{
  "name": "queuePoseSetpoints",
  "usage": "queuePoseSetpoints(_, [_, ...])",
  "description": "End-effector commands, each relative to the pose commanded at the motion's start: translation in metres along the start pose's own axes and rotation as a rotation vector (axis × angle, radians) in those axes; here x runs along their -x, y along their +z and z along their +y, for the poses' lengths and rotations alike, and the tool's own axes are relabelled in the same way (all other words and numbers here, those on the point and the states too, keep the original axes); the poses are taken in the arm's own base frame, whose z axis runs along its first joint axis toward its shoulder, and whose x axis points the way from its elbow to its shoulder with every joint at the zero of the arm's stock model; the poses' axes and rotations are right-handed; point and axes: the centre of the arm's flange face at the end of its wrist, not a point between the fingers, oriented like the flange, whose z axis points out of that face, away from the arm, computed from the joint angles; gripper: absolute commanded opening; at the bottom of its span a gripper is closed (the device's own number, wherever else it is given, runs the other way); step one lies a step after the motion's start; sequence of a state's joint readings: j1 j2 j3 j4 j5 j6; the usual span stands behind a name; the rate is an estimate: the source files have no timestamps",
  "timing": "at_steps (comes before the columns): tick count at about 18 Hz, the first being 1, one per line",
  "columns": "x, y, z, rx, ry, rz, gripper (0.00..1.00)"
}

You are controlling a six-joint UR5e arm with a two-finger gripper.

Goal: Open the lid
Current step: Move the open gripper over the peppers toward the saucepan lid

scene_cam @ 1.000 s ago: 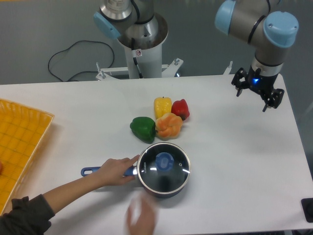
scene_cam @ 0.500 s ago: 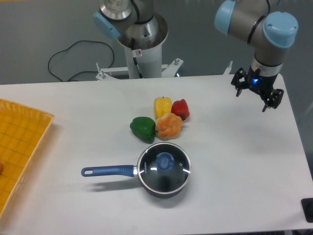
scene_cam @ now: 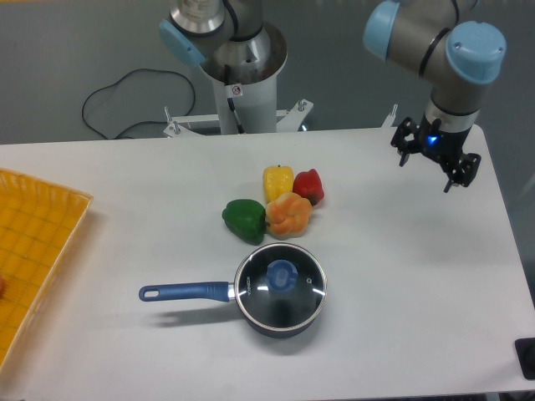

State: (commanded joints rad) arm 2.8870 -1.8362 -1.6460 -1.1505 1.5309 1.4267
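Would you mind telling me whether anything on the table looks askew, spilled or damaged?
Nothing stands out. The lid sits flat and centred on the saucepan, the four peppers lie clustered behind it, and the gripper hangs empty.

Four peppers are sitting together on the table: one yellow pepper, one red pepper, one green pepper and one orange pepper. One saucepan is standing in front of them, wearing one lid. One yellow tray is lying at the left edge. One black cable is trailing behind the table. One gripper is hanging over the far right corner.
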Motion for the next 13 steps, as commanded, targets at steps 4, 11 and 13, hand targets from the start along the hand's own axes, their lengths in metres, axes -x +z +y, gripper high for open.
queuePoseSetpoints(4, [-0.009,-0.007,-0.004,-0.002,0.004,0.002,1.0])
queuePoseSetpoints(11, [-0.043,-0.006,-0.058,0.002,-0.01,0.048,1.0])
queuePoseSetpoints(13, [-0.056,-0.002,-0.083,0.002,-0.03,0.052,1.0])
